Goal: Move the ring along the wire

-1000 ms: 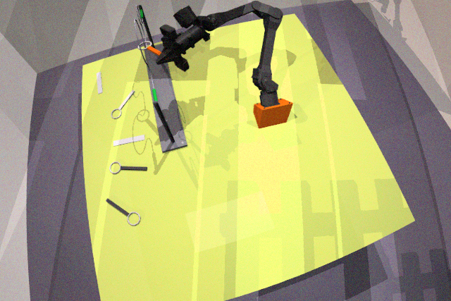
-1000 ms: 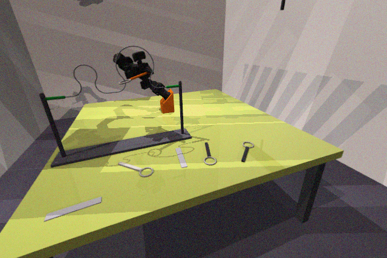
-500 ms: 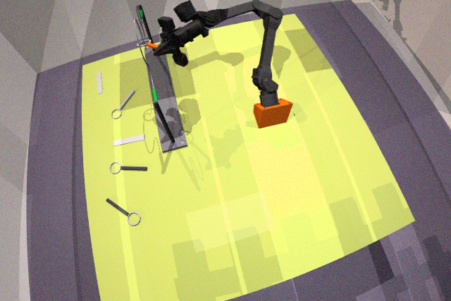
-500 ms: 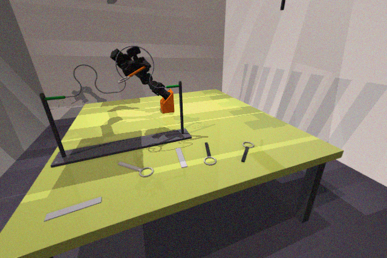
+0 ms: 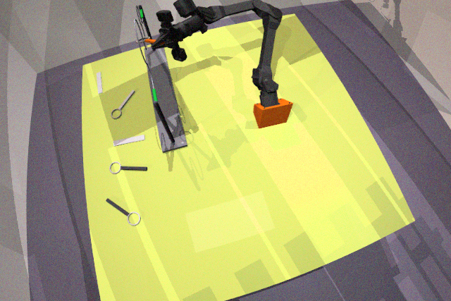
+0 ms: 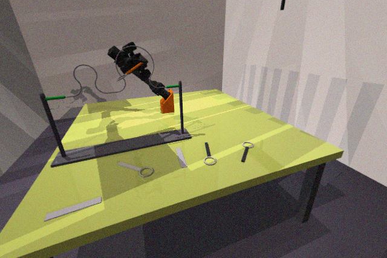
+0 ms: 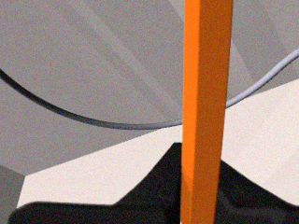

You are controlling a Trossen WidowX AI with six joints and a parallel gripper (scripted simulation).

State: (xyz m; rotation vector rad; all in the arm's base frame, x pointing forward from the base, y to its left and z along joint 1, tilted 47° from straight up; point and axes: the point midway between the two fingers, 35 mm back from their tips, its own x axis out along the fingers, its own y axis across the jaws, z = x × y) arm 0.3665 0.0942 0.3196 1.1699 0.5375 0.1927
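Gripper: the black gripper (image 5: pixel 154 45) (image 6: pixel 140 64) (image 7: pixel 185 150) is closed on the orange handle (image 5: pixel 149 41) (image 6: pixel 134 67) (image 7: pixel 203 93), one finger at each side of it.
Ring: the grey ring (image 5: pixel 138 40) (image 6: pixel 121 77) is at the far end of this handle, in the air between the two posts, away from both green parts. It looks thin from the side, so I cannot tell surely if the wire passes through it, or if they touch.
Wire: the grey wire (image 5: pixel 146 63) (image 6: pixel 84 64) (image 7: pixel 135 126) makes a small bend and a large loop. In the wrist view it crosses behind the handle.
Green parts: one green part (image 5: pixel 141 13) (image 6: pixel 55 97) and another green part (image 5: pixel 154 94) (image 6: pixel 172 86) are each beside the top of a dark post.
Base plate: a long dark plate (image 5: pixel 163 89) (image 6: pixel 124 148) carries the posts.
Table: on the yellow table (image 5: pixel 225 261) (image 6: pixel 234 124) lie two pale strips, one pale ring tool and two ring tools with dark handles.
Arm: it reaches from its orange base block (image 5: pixel 273 115) (image 6: pixel 167 103) toward the wire.
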